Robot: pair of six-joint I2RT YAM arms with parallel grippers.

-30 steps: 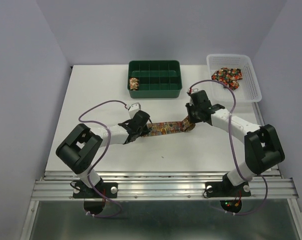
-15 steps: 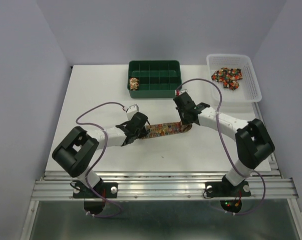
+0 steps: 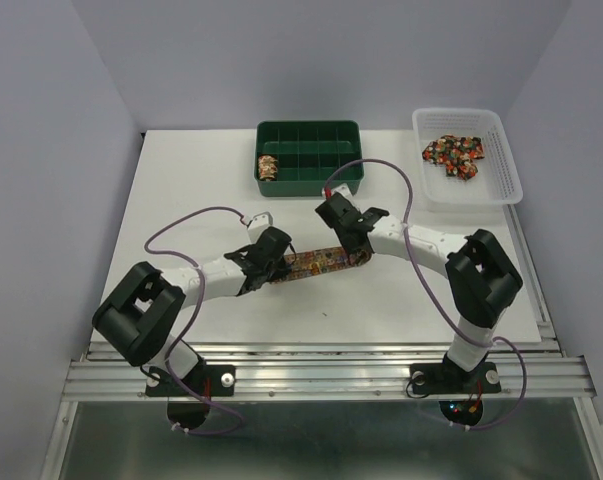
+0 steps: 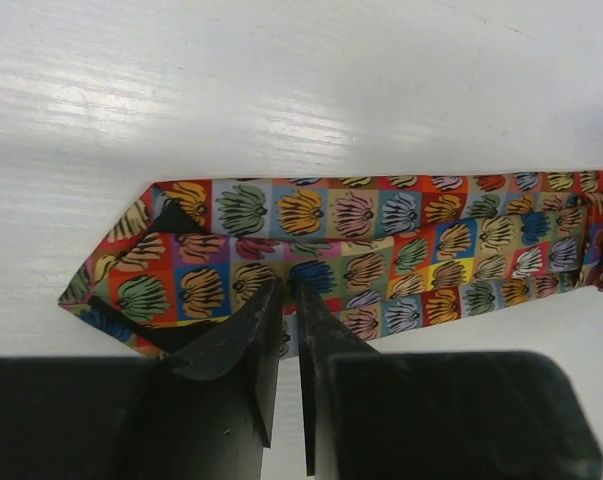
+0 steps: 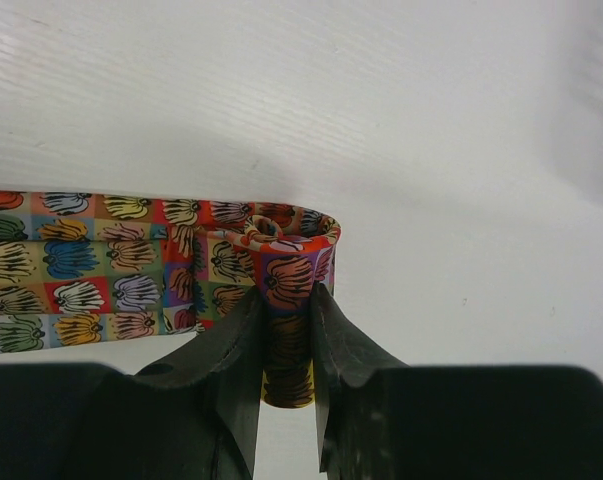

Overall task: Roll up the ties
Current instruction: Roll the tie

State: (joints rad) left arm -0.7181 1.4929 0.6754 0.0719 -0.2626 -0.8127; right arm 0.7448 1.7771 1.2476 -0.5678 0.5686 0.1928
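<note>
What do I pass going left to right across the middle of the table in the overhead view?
Left gripper pinching the wide end → the tie lying flat → right gripper clamping its rolled end.

Overhead view: you see even, diffuse light from above. The white table [image 3: 181, 200] is bright but not blown out, and the arms cast only faint, soft-edged shadows. The walls read a cool grey-lilac.

Left wrist view: a broad band of glare whitens the table. The print on the tie [image 4: 381, 240] is sharp, while the fingers [image 4: 221, 400] of the left gripper [image 4: 286, 295] are dark, near-featureless silhouettes.

Right wrist view: the right gripper [image 5: 289, 300] is equally underexposed, and a blurred grey shadow dulls the upper right corner.
</note>
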